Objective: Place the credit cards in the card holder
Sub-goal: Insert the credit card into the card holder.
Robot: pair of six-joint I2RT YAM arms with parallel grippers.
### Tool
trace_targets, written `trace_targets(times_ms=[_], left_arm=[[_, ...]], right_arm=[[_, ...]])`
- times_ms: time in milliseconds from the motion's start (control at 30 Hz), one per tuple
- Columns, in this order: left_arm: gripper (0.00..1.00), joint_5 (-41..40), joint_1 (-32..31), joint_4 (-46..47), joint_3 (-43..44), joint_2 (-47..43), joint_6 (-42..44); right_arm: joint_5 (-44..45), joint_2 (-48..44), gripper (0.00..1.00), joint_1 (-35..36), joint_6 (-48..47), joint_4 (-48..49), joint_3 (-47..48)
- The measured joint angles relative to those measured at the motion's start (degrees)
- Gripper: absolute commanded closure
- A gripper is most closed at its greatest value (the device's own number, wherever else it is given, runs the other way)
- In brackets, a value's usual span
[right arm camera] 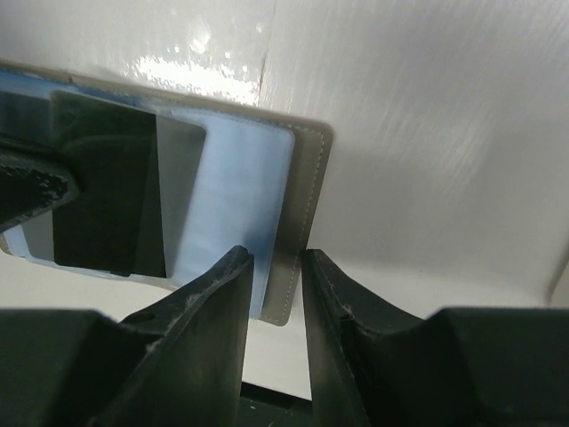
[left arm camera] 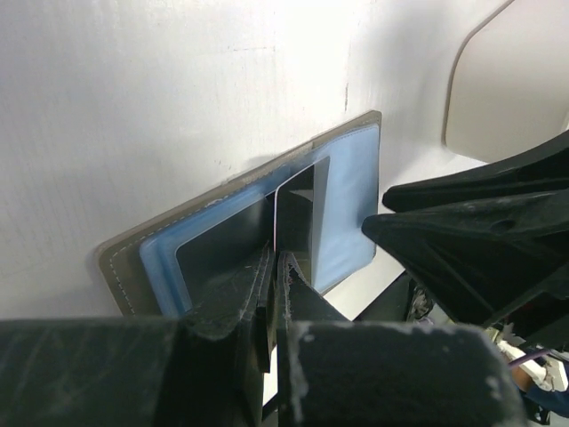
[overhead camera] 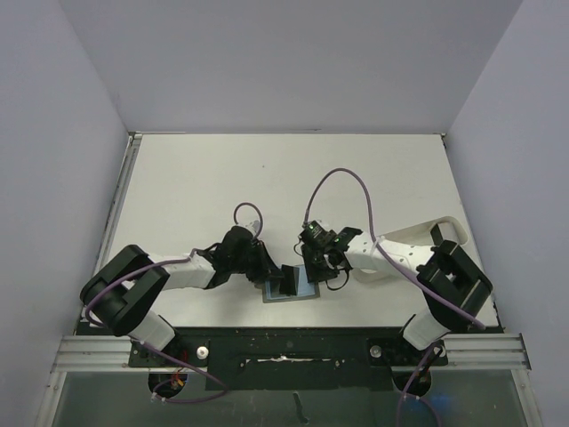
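From above, the card holder (overhead camera: 290, 290) lies open on the desk (overhead camera: 267, 178) near its front edge. The left gripper (overhead camera: 267, 274) and right gripper (overhead camera: 318, 267) close in on it from either side, but their fingertips are too small there to read. The left wrist view supplies what that one lacks: the left gripper is clamped on a dark credit card (left arm camera: 299, 213), which stands on edge over the light blue lining with its far end down at the inner pocket. A darker flat patch beside it on the lining may be another card; I cannot tell. The right wrist view shows the other side. There the right gripper's jaws stand a narrow gap apart, straddling the card holder's grey-olive outer edge, with one finger (right arm camera: 218, 302) over the blue lining and the other just outside the border. Whether they press on that edge or merely sit over it cannot be told. The same view shows the held card face-on, dark against the lining.
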Motion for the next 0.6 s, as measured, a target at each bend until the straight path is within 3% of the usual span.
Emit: trace_targets(times_ms=[567,600], left_arm=[[1.00,-5.6,-4.5,8.6,-4.2,0.1,-5.9],[0.96,-5.6,-4.6,8.7,-4.2,0.3,-5.9]], right_arm=[[0.0,-0.8,0.75,4.8,8.9,6.3,-5.0],[0.2,-0.8,0.76,4.8,9.0,6.3,-5.0]])
